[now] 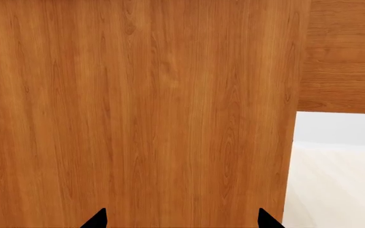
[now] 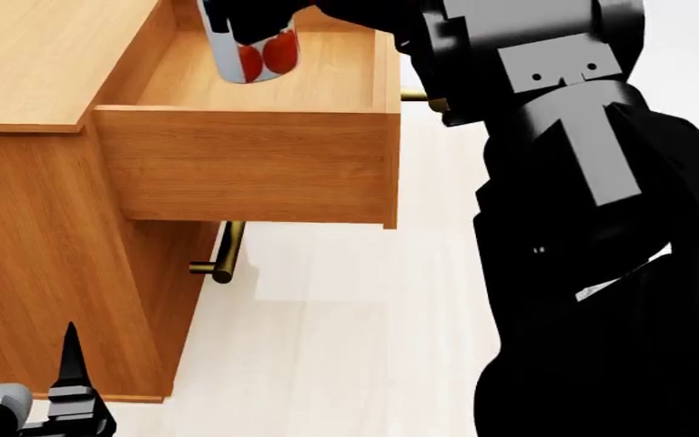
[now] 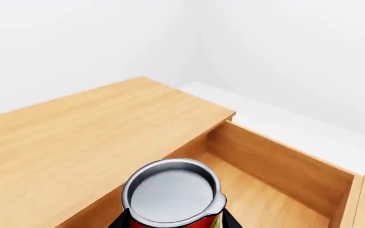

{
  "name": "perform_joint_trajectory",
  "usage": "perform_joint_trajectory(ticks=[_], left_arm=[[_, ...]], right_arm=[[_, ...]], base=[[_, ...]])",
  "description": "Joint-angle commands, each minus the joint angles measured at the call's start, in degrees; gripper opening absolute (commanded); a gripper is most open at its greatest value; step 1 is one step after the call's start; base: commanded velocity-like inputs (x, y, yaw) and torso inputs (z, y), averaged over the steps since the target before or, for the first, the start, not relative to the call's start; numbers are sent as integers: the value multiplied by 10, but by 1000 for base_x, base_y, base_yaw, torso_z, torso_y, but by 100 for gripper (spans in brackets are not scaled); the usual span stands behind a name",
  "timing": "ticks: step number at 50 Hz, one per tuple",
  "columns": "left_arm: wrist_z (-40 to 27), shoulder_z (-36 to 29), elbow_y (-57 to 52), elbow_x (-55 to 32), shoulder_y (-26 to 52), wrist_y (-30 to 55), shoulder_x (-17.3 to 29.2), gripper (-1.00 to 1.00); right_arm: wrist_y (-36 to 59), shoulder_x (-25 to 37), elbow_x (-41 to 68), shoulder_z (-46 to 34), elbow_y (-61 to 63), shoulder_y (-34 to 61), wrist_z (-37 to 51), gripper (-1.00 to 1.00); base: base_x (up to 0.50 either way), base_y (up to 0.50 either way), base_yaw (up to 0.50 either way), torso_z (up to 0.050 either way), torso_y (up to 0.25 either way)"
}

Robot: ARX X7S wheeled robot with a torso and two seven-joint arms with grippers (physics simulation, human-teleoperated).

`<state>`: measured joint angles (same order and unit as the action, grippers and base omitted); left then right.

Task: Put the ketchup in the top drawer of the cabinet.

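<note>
The ketchup (image 2: 252, 50) is a can with a white and red label and tomato pictures; its silver lid (image 3: 173, 192) fills the bottom of the right wrist view. My right gripper (image 2: 252, 20) is shut on the can and holds it above the inside of the top drawer (image 2: 252, 164), which is pulled out of the cabinet (image 2: 34, 228). The drawer's inside (image 3: 271, 190) shows bare wood. My left gripper (image 1: 181, 219) is open, its tips close to the cabinet's side panel (image 1: 138, 109), low at the head view's left (image 2: 73, 382).
The lower drawer's brass handle (image 2: 222, 255) sticks out under the open drawer. The top drawer's handle (image 2: 420, 96) shows just behind my right arm (image 2: 581, 228), which fills the right of the head view. Pale floor (image 2: 349, 337) lies in front of the cabinet.
</note>
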<state>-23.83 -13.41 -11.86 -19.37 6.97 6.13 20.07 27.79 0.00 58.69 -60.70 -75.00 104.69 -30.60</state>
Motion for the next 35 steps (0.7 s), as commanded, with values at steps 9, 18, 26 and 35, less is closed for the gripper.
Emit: perform_joint_trajectory(ticks=[9, 18, 26, 35], left_arm=[[-1, -2, 6, -1, 1, -3, 1, 100], [-3, -2, 5, -2, 0, -3, 2, 100], [-3, -4, 7, -2, 1, -5, 3, 100], [-4, -5, 7, -2, 0, -6, 3, 100]], right_arm=[[-16, 0, 15, -26, 0, -10, -7, -100], [-21, 0, 18, -33, 0, -16, -7, -100], [-22, 0, 11, -30, 0, -21, -8, -100], [-30, 0, 3, -30, 0, -34, -6, -100]], base=[[0, 0, 0, 0, 0], [0, 0, 0, 0, 1], [0, 0, 0, 0, 0], [0, 0, 0, 0, 0]])
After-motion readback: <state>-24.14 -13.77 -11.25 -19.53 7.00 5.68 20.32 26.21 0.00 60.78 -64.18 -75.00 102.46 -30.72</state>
